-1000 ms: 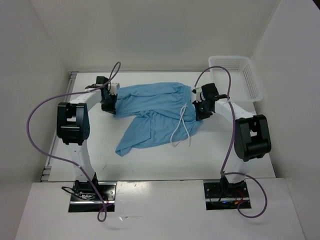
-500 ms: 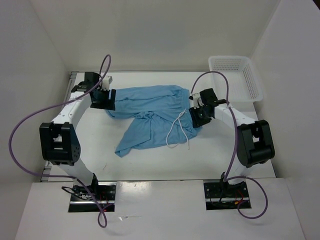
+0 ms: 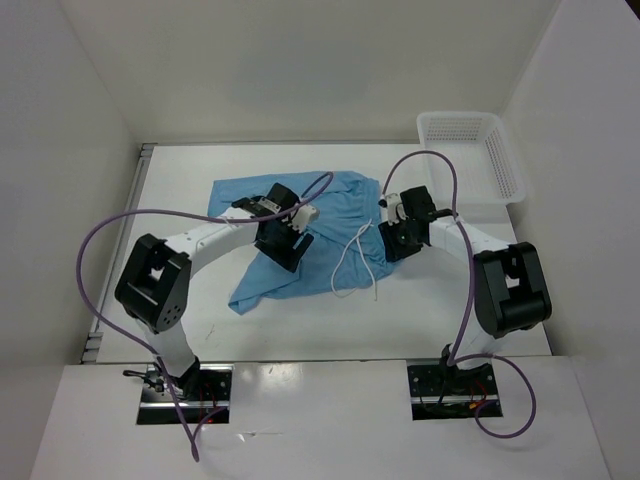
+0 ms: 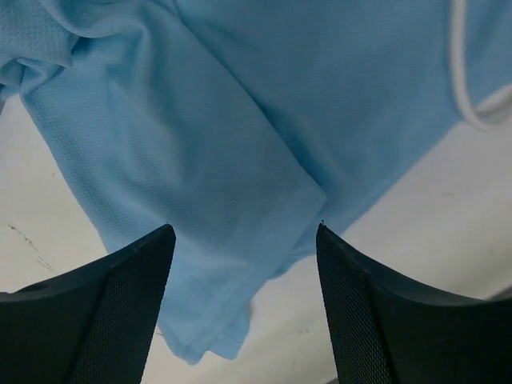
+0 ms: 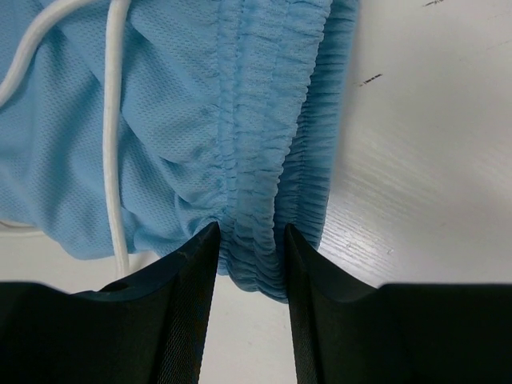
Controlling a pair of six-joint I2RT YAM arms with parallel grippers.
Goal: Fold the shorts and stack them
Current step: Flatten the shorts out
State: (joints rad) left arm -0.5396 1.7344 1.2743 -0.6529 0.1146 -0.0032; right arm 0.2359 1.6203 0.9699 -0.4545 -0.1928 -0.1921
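The white table (image 3: 424,318) gives me a flat bed, so the light sky-blue soft fabric shorts (image 3: 345,205) lie spread across its middle, where both my arms can reach them. The white plastic mesh basket (image 3: 500,165) sits at the far right corner, well apart from the cloth.

My left gripper (image 3: 285,245) hangs over the middle of the shorts with its fingers wide and nothing between them. I judge it is there to pick a leg for the first fold. My right gripper (image 3: 395,240) sits at the right end of the cloth, fingers (image 5: 184,272) parted narrowly astride the gathered elastic waistband (image 5: 256,120). I cannot tell whether they press on it, but they do not lift it.

The shorts are not yet folded. One leg trails toward the near left, its hem (image 3: 245,295) flat on the table. The mesh cloth under my left wrist is creased in broad folds. The long white drawstring (image 3: 352,262) loops loose off the near edge.
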